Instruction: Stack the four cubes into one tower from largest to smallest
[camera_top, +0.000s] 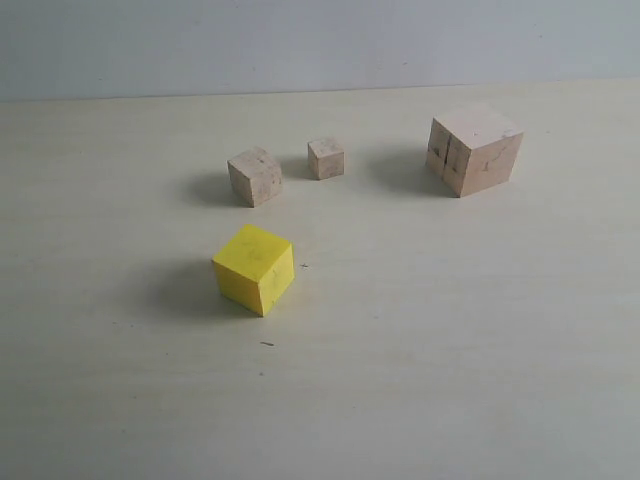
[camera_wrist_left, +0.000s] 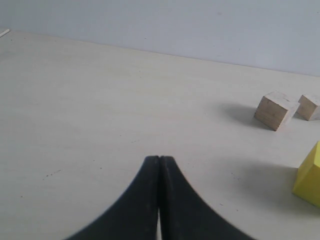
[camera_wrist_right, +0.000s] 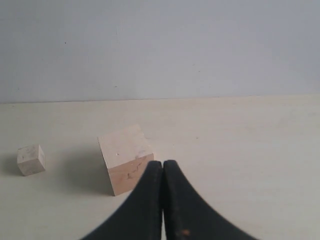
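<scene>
Pale tabletop (camera_top: 480, 360) under a grey wall carries the cubes all apart, none stacked, so the whole tower is left to build. The cracked large pinkish cube (camera_top: 475, 150) sits back right, the yellow cube (camera_top: 255, 268) nearest, the small wooden cube (camera_top: 255, 176) and tiniest cube (camera_top: 326, 158) close together behind it. The left gripper (camera_wrist_left: 159, 160) and right gripper (camera_wrist_right: 163, 163) both have jaws pressed together, empty.
</scene>
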